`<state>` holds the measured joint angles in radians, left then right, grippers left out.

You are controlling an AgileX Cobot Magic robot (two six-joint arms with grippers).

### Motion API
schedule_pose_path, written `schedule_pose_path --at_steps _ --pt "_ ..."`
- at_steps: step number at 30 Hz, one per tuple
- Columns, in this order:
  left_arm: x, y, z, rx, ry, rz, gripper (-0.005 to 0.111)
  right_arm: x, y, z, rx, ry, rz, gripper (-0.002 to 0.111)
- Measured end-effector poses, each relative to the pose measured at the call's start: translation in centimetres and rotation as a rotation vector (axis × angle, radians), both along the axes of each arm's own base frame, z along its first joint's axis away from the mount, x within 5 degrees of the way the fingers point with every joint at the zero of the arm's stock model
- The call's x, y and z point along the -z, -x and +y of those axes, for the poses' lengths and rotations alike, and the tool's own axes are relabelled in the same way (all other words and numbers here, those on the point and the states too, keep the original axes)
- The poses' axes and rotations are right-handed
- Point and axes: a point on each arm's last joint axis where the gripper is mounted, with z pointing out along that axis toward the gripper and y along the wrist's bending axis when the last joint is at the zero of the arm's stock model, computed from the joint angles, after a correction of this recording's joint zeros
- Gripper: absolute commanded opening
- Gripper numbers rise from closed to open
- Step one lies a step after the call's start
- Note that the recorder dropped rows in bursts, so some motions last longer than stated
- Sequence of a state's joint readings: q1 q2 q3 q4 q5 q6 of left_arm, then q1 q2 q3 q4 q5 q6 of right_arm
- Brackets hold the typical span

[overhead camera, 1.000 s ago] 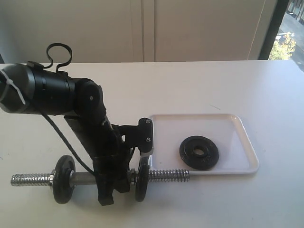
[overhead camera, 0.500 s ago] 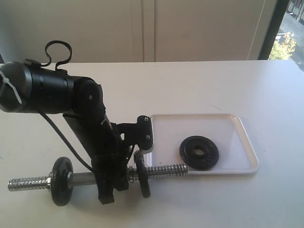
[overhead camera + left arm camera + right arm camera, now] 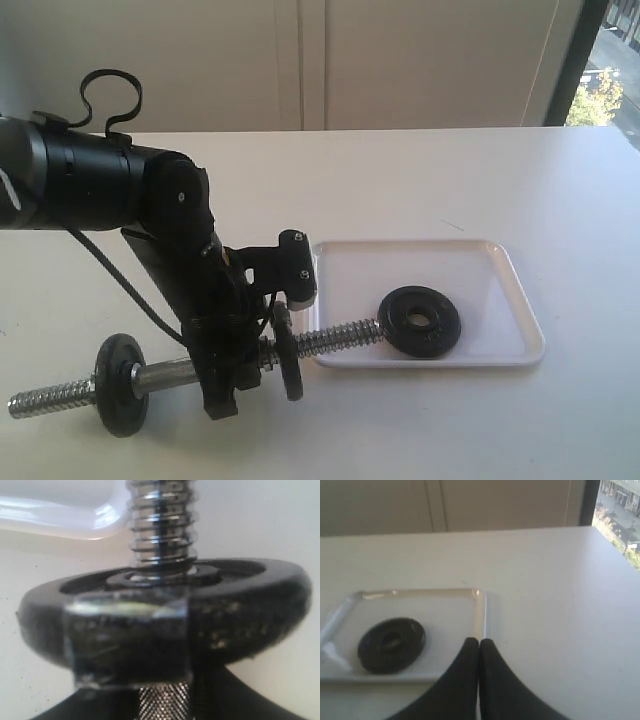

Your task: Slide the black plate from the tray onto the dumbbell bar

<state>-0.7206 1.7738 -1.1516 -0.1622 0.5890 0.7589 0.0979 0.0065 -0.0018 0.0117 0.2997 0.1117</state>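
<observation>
Holding the dumbbell bar (image 3: pixel 340 335) by its smooth middle, my left hand (image 3: pixel 228 372) sits in the lower left of the exterior view, clamped around the rod. The bar slopes up toward the right. Its left threaded end is low over the desk (image 3: pixel 450 180), and its right threaded end passes over the near rim of the tray (image 3: pixel 480 275). Two discs already ride the bar: the outer disc (image 3: pixel 120 385) at far left and the inner disc (image 3: pixel 288 352) just right of my grip. The inner disc fills the left wrist view, with thread rising beyond it.

The black plate (image 3: pixel 437 322) lies flat in the tray, right of centre in the frame. The bar's tip appears to touch its left edge, though I cannot tell whether it presses. My right hand (image 3: pixel 479 652) is closed on nothing, hanging above the desk near a tray corner, with the plate in sight.

As I judge it, the step is lining the threaded tip up with the centre hole. A flat plate will not accept a nearly level rod. I would therefore have the right hand stand the plate on edge with its hole facing the tip. Then I would feed the bar in slowly along its own axis. Any sideways shove would only skate the plate across the smooth tray.
</observation>
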Motion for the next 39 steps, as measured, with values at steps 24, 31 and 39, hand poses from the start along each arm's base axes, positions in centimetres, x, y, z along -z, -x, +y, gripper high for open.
schedule_pose_path --at_steps 24,31,39 --pt "-1.0 -0.1 0.5 -0.067 -0.013 -0.027 0.0 -7.1 -2.6 0.5 0.025 -0.331 -0.068 0.0" --pt "-1.0 -0.8 1.2 -0.147 0.0 -0.026 0.0 -11.0 -11.4 4.7 -0.357 0.115 0.508 0.0" --pt "-1.0 -0.9 1.3 -0.149 -0.007 -0.027 0.0 -7.3 -22.2 13.0 -0.669 0.551 0.73 0.009"
